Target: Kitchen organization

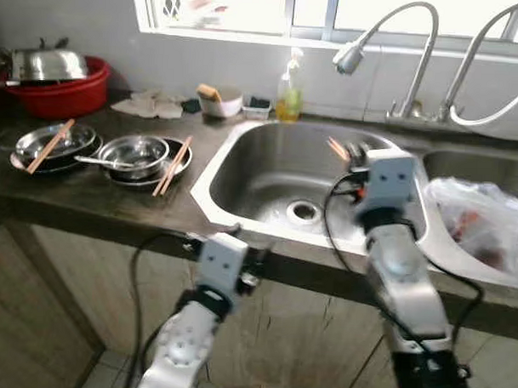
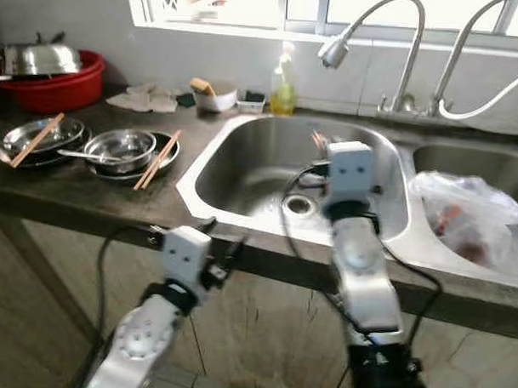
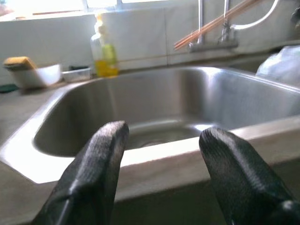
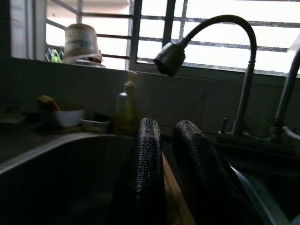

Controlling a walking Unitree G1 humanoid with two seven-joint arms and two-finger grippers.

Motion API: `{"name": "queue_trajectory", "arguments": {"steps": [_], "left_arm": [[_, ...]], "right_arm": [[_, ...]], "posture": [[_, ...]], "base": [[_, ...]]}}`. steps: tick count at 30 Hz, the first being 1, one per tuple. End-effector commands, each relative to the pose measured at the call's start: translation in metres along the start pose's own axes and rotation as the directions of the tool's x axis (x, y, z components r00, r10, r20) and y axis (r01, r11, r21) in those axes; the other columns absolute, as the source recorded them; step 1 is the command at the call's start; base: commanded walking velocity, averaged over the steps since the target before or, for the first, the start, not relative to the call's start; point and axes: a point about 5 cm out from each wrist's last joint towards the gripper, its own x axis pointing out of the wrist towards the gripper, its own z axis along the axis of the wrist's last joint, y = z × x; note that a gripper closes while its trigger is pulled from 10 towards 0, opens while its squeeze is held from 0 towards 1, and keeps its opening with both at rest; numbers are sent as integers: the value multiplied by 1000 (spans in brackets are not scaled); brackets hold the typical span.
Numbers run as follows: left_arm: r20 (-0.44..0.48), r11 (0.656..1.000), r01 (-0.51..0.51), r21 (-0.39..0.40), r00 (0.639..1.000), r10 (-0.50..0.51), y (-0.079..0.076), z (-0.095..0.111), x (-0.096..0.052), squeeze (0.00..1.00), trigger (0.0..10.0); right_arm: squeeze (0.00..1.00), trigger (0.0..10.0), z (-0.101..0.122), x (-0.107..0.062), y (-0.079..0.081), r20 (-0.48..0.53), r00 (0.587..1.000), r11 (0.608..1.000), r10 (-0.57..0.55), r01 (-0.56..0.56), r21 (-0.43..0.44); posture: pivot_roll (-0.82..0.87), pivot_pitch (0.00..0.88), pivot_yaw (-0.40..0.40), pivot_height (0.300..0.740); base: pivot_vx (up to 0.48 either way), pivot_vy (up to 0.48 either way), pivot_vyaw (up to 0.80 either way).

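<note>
A pair of wooden chopsticks (image 1: 337,148) is held above the steel sink (image 1: 268,173), and my right gripper (image 1: 356,153) is shut on them; in the right wrist view the sticks (image 4: 176,197) run between the two black fingers (image 4: 147,140). My left gripper (image 3: 161,133) is open with nothing in it, low at the counter's front edge before the sink. More chopsticks (image 1: 173,165) lie across stacked steel bowls (image 1: 134,154) on the counter at left. Another pair (image 1: 50,146) rests on the far-left bowls (image 1: 57,140).
A red basin (image 1: 62,92) with a steel lid stands at the back left. A yellow soap bottle (image 1: 288,93) and a white bowl with a sponge (image 1: 220,101) stand behind the sink. Two faucets (image 1: 405,46) arch above it. A plastic bag (image 1: 484,219) lies in the right basin.
</note>
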Motion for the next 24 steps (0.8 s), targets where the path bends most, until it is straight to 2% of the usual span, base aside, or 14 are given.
{"name": "queue_trajectory", "arguments": {"steps": [1, 6, 18, 24], "left_arm": [[-6, 1000, -17, 24, 1000, 17, 7, -1, -2, 0, 10000], [-2, 999, -19, 31, 1000, 20, 8, 0, -1, 0, 10000], [-4, 999, -21, 33, 1000, 21, 9, 0, -2, 0, 10000], [6, 999, -13, 39, 1000, 12, 7, 3, -1, 0, 10000]], "right_arm": [[0, 10000, 8, 7, 9, 23, 999, 1000, 23, -23, 14], [0, 10000, 10, 17, 5, 24, 1000, 1000, 15, -15, 13], [0, 10000, 7, 20, 9, 8, 1000, 1000, 20, -21, 13], [0, 10000, -2, 21, 10, -45, 998, 999, 50, -49, 9]], "posture": [[23, 0, -38, 740], [31, 0, -47, 740], [34, 0, -45, 740], [33, 0, -46, 740]], "base": [[345, 0, 0], [368, 0, 0], [385, 0, 0], [389, 0, 0]]}}
